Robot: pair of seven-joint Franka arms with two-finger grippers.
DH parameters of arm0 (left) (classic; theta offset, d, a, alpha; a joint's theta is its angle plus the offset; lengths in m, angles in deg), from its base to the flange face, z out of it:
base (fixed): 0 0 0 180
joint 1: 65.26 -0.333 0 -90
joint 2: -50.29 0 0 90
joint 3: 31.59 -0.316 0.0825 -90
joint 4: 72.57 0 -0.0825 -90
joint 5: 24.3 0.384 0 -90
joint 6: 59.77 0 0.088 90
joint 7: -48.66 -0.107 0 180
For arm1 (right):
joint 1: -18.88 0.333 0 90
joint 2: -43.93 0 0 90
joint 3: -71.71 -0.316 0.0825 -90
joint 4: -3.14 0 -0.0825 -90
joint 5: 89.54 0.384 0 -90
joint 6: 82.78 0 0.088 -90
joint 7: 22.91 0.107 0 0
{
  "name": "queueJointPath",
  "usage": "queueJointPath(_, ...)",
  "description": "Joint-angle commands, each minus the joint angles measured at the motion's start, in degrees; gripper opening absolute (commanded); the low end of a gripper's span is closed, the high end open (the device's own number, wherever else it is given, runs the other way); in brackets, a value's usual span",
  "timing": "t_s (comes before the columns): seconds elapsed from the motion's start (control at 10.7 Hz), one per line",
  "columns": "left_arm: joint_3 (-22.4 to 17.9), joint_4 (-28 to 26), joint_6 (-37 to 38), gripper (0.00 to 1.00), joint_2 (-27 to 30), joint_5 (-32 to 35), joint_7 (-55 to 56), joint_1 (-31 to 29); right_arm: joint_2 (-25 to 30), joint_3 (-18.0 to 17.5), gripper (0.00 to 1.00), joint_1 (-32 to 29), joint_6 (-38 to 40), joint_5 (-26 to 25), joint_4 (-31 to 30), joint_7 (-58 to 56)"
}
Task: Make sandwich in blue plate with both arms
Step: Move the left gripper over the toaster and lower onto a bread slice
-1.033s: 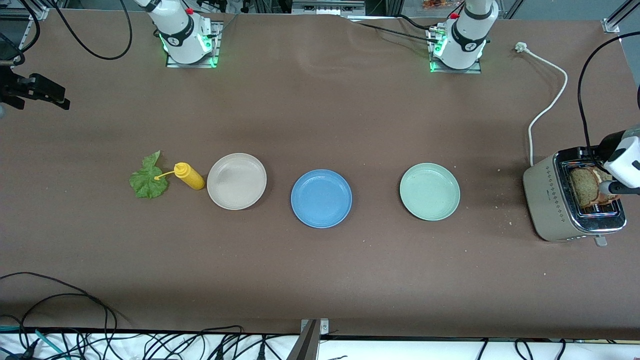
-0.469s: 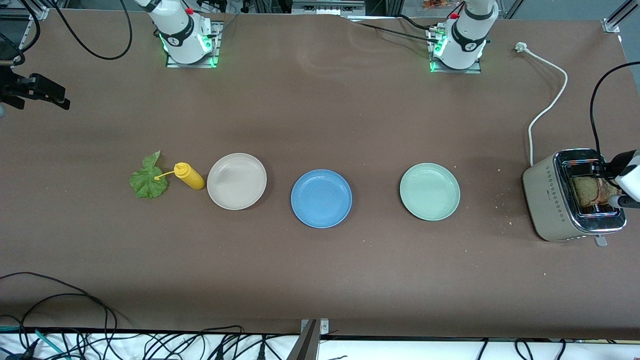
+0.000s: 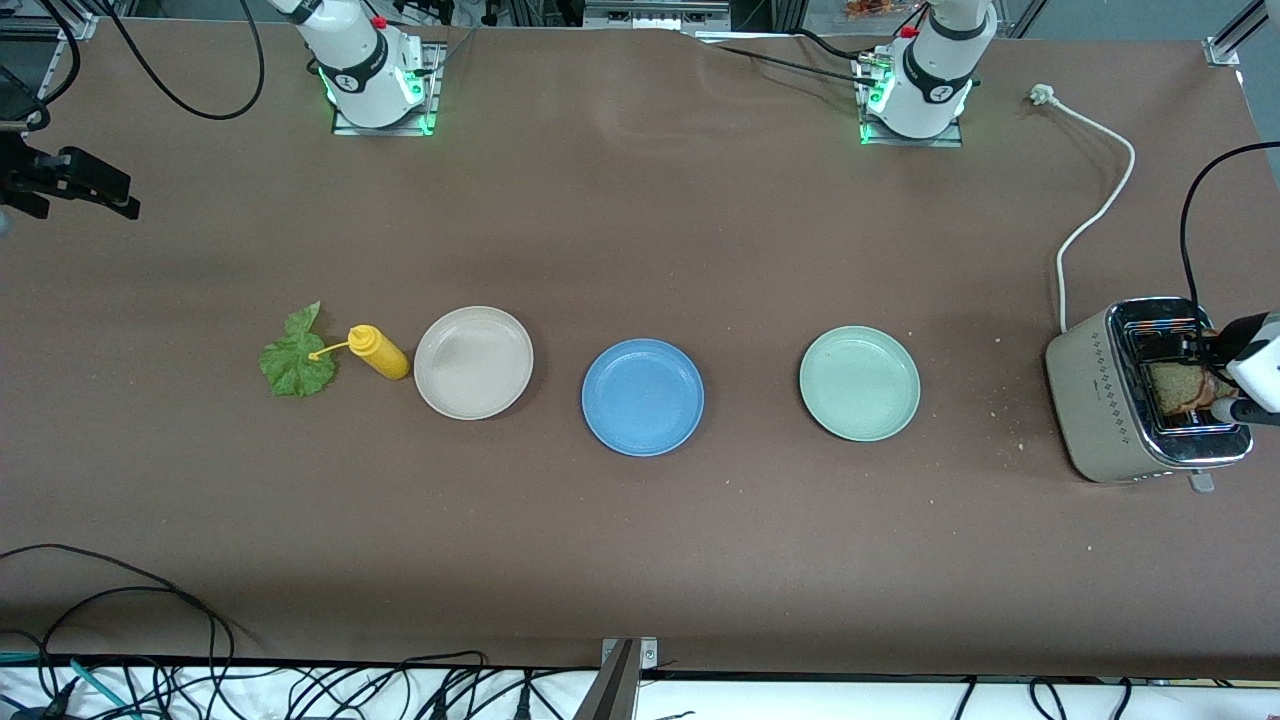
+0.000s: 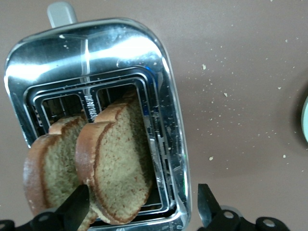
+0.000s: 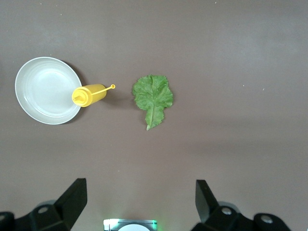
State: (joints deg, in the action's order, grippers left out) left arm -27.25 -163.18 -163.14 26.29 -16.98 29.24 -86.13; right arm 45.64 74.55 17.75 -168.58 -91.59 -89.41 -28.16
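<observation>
The blue plate (image 3: 643, 397) lies bare at mid-table. Two brown bread slices (image 4: 120, 163) (image 4: 50, 173) stand in the slots of a steel toaster (image 3: 1110, 395) at the left arm's end; in the front view the bread (image 3: 1172, 388) pokes out of it. My left gripper (image 4: 142, 209) (image 3: 1215, 378) hangs open just over the toaster, one finger by the slices, the other outside the toaster's rim. A green lettuce leaf (image 3: 296, 360) (image 5: 153, 98) lies toward the right arm's end. My right gripper (image 5: 139, 187) waits open, high over the table, holding nothing.
A yellow squeeze bottle (image 3: 378, 352) lies between the lettuce and a beige plate (image 3: 473, 362). A pale green plate (image 3: 859, 383) sits between the blue plate and the toaster. The toaster's white cord (image 3: 1095, 215) runs toward the left arm's base. Crumbs dot the table near the toaster.
My left gripper has shifted over the toaster away from the left arm's base and sunk lower, still open. The right arm has not moved.
</observation>
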Motion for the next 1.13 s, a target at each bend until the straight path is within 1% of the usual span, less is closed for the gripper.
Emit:
queueJointPath(0.0, 0.5, 1.23, -0.86, 0.99, -1.49, 1.29, -1.85, -0.67, 0.48, -0.11, 1.0, -0.02, 1.07, 0.64, 0.53, 0.59)
queueJointPath(0.47, 0.5, 1.66, -0.86, 0.99, -1.58, 1.29, -2.99, -0.76, 0.48, -0.81, 1.0, -0.02, 1.07, 0.56, 0.53, 0.67)
queueJointPath(1.03, 0.5, 1.84, -1.83, 0.99, -2.46, 1.2, -5.28, -2.43, 0.57, -0.99, 1.0, -0.02, 0.99, 0.56, 0.53, 0.67)
